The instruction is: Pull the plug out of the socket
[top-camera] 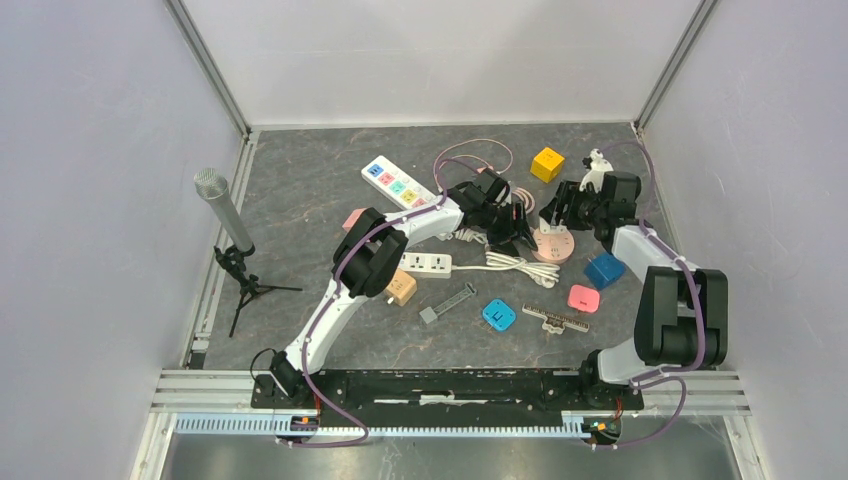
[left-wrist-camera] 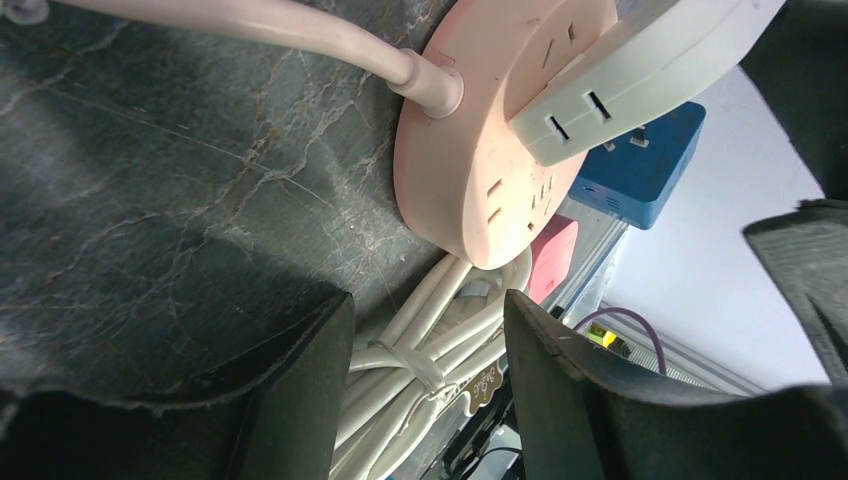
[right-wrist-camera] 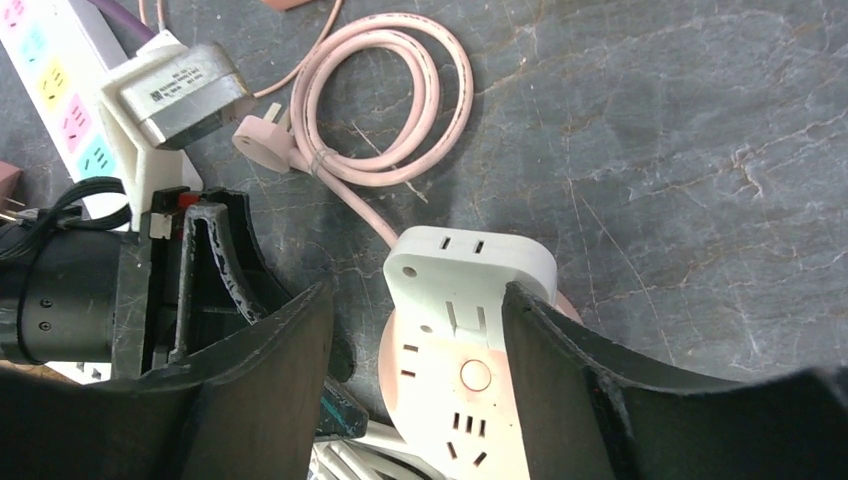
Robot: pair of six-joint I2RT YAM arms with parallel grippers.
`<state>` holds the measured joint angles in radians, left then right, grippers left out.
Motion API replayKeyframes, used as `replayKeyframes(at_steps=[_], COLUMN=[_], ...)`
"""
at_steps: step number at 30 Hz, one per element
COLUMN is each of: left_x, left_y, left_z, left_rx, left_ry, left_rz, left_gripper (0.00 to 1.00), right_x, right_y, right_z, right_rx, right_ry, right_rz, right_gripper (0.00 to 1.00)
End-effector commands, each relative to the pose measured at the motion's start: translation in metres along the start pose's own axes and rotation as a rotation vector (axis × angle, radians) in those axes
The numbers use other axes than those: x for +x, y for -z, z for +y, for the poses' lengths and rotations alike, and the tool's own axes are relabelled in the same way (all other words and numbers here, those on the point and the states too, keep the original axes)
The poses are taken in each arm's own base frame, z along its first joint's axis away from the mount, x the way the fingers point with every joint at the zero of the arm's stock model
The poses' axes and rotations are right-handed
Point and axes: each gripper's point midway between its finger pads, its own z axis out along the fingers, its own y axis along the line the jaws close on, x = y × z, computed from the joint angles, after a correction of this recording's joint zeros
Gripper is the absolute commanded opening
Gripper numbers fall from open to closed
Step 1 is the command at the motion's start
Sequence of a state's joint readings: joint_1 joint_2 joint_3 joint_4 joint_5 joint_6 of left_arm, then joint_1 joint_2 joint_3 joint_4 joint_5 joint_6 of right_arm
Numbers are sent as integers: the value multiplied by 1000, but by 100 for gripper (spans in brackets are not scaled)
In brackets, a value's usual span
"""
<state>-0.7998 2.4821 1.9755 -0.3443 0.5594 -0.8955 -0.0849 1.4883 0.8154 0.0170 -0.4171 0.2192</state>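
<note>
A round pink socket lies on the table right of centre, with a white plug block seated on its top face. It also shows in the left wrist view with the white plug on it. My right gripper is open and straddles the plug and socket; its right finger is at the plug's edge and its left finger stands apart. My left gripper is open just beside the socket, with a bundled white cable between its fingers. It touches nothing.
The socket's pink cable coil lies behind it. Around it are a white strip with coloured outlets, a yellow cube, a blue cube, a pink adapter, a blue adapter and a small white strip. A microphone on a tripod stands at the left.
</note>
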Motion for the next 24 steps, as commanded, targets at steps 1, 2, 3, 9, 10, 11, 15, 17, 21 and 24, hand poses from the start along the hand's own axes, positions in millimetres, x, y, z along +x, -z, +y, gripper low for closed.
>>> replayKeyframes(at_steps=[1, 2, 3, 9, 10, 11, 15, 17, 21, 24], left_x=[-2, -2, -2, -2, -2, -2, 1, 3, 4, 3], left_y=[-11, -12, -12, -13, -13, -13, -15, -15, -16, -16], left_z=[31, 32, 33, 35, 34, 35, 35, 37, 40, 42], left_rx=[-95, -98, -99, -105, -105, -107, -101, -105, -111, -123], left_ry=[63, 65, 67, 77, 78, 81, 86, 90, 96, 97], left_rz=[-18, -19, -19, -22, -23, -22, -9, -4, 0, -7], left_gripper=[64, 64, 64, 64, 64, 64, 64, 64, 64, 63], right_x=[-15, -14, -15, -17, -17, -20, -21, -21, -15, -5], right_y=[-1, -1, 0, -3, -6, -11, -26, -32, -35, -27], right_z=[-3, -7, -12, -37, -34, -30, -17, -7, 10, 21], right_rx=[32, 60, 98, 271, 249, 209, 66, -29, -195, -301], right_ry=[22, 13, 5, -42, -41, -28, 8, 28, 57, 83], right_rz=[-15, -2, 7, 76, 79, 74, 113, 125, 140, 150], right_gripper=[66, 64, 62, 74, 81, 86, 93, 93, 89, 82])
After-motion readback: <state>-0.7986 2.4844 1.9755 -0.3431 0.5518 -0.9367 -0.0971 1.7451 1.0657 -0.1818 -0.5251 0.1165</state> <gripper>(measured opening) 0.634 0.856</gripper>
